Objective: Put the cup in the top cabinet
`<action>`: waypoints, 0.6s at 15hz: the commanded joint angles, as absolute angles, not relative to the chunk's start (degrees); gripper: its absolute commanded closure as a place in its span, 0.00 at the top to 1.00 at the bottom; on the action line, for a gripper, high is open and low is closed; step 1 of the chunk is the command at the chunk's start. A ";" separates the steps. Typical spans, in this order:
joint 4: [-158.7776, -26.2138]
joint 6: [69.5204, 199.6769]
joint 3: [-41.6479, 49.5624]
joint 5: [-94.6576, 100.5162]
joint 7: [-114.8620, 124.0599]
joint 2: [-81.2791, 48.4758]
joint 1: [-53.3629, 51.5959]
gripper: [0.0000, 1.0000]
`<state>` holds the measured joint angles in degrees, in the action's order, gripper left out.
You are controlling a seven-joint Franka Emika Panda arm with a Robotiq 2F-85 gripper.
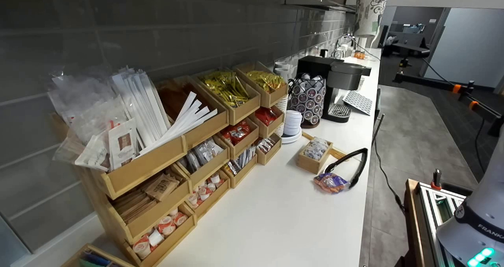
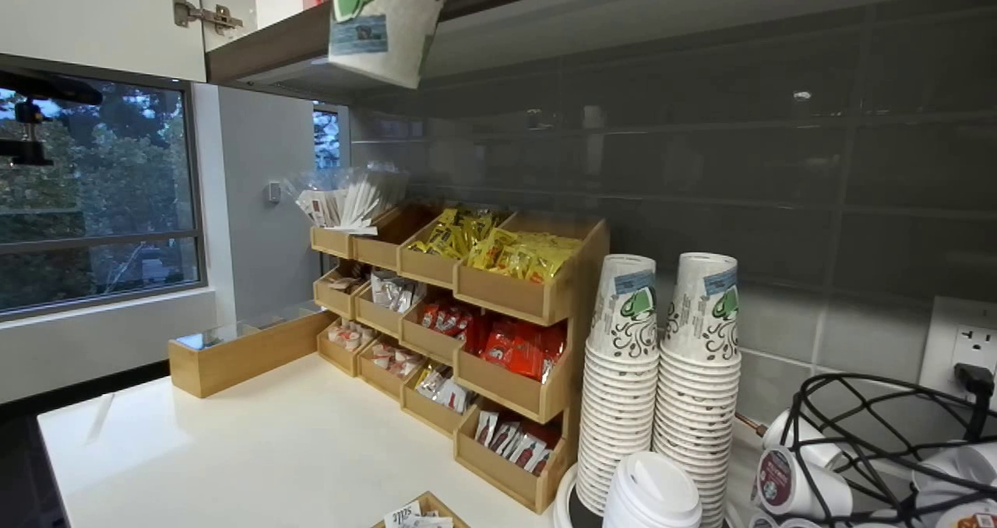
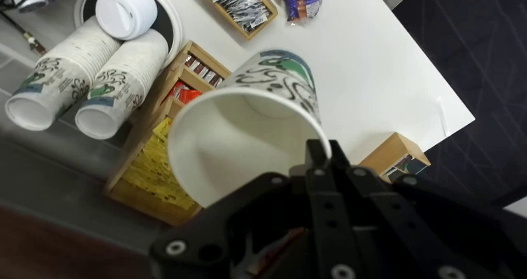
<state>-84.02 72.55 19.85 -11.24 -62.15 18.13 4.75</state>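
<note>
In white capitals on the black band [image 1: 474, 221] of the rounded pale grey robot arm [image 1: 483, 198], beyond the open edge of the flat white counter [image 1: 283, 208]: “FRANKA”, clipped at the final letter. Too small to read: print on stacked white paper cups [image 2: 697, 392] by the wall edge.

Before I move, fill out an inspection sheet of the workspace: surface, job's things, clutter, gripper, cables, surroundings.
Surface: flat white glossy counter.
Job's things: white patterned paper cup, held mouth upward above the counter, not yet stowed; overhead cabinet with a brown lower edge, its flat white door open.
Clutter: tiered tan wooden packet rack; tall white paper-cup stacks; boxy black coffee maker; crinkled purple-and-orange plastic packet.
Gripper: black two-fingered gripper, shut on the cup's rim.
Cables: thin black cable beside the counter; black plug in a white wall outlet.
Surroundings: glossy dark grey tiled wall; dark-framed glass window.
</note>
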 commanded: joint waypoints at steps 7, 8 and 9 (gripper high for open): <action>-70.22 69.30 22.25 -25.00 -69.54 11.76 4.64 0.01; -69.05 69.77 22.46 -26.80 -69.14 11.21 4.81 0.01; -67.95 70.23 22.67 -28.67 -67.96 10.65 5.05 0.01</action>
<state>-73.40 72.49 21.04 -23.48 -67.97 13.63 4.69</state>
